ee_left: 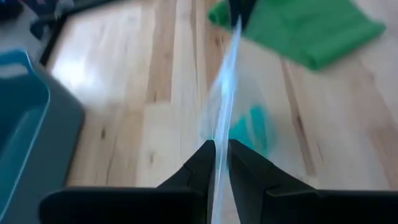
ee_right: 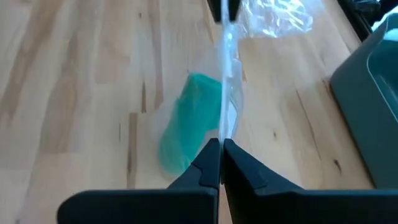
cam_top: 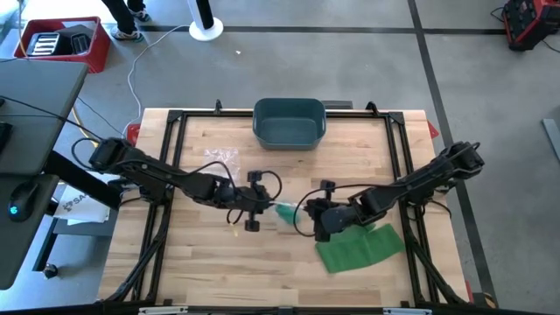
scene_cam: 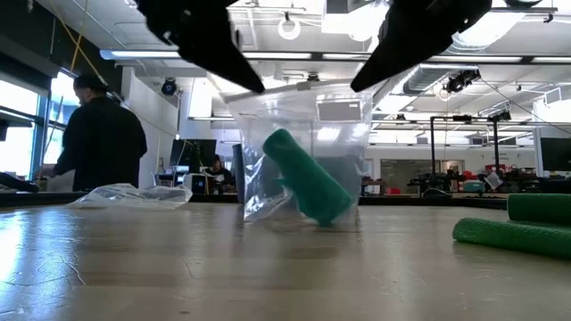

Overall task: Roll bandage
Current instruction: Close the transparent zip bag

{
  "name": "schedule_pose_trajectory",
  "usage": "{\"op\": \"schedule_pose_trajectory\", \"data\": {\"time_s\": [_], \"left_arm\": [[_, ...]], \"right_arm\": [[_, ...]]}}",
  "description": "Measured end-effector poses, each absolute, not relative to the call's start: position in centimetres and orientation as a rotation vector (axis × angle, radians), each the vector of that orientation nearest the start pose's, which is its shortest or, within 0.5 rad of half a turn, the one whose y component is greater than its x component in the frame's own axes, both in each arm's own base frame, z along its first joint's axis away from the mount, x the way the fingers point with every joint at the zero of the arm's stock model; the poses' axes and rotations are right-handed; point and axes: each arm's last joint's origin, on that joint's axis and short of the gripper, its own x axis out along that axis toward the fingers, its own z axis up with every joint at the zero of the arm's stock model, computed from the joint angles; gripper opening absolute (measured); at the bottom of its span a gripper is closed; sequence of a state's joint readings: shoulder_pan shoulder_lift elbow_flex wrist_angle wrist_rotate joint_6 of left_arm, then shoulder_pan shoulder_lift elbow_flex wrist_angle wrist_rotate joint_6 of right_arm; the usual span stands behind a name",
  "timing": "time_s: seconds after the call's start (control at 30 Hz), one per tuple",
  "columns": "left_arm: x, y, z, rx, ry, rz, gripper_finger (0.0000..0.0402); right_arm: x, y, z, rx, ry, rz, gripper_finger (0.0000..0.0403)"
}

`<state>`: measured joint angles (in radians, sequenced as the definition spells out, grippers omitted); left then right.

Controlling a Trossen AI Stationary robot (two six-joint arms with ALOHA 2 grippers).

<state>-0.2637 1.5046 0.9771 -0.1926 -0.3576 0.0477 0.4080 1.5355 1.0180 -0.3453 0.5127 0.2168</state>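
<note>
A clear plastic bag (scene_cam: 303,152) hangs between my two grippers above the middle of the table. Inside it, a rolled green bandage (scene_cam: 308,178) leans tilted at the bottom. My left gripper (cam_top: 254,213) is shut on the bag's left end and my right gripper (cam_top: 317,220) on its right end. The two grippers face each other. The bag's lower edge (scene_cam: 294,220) is down at the table top. A second green bandage (cam_top: 359,248) lies flat on the table by the right arm. My left gripper (ee_left: 216,146) pinches the bag's top edge (ee_left: 219,132) at its left end between both fingers. It comes slanting down from the table's left. The bag hangs below, its top edge drawn straight toward the other gripper. My right gripper (ee_right: 221,144) pinches the same top edge (ee_right: 222,127) at its right end between both fingers, slanting down from the table's right. The bag hangs below with the green roll (ee_right: 189,118) low inside it.
A blue-grey bin (cam_top: 289,121) stands at the table's far edge, in the middle. Another crumpled clear plastic bag (cam_top: 220,157) lies on the far left part of the table. A person stands in the room beyond the table, left in the low view.
</note>
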Motion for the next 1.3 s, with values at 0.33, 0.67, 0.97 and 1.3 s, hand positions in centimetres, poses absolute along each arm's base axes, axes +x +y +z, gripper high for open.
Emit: {"op": "schedule_pose_trajectory", "data": {"time_s": [0.33, 0.67, 0.97, 1.3], "left_arm": [[30.8, -7.7, 24.1, 0.285, 0.624, 0.041, 0.0043], [33.2, -7.8, 24.1, 0.314, 0.436, -0.075, 0.0156], [34.0, -8.8, 22.0, 0.375, 0.477, 0.04, 0.0132], [33.7, -9.0, 21.6, 0.367, 0.519, 0.037, 0.0016]], "right_arm": [[29.3, 11.3, 23.3, -0.182, 0.726, -0.173, 0.0], [29.4, 11.3, 23.4, -0.182, 0.71, -0.167, 0.0], [29.6, 11.4, 23.6, -0.195, 0.689, -0.153, 0.0], [29.6, 11.4, 23.6, -0.193, 0.688, -0.154, 0.0]]}}
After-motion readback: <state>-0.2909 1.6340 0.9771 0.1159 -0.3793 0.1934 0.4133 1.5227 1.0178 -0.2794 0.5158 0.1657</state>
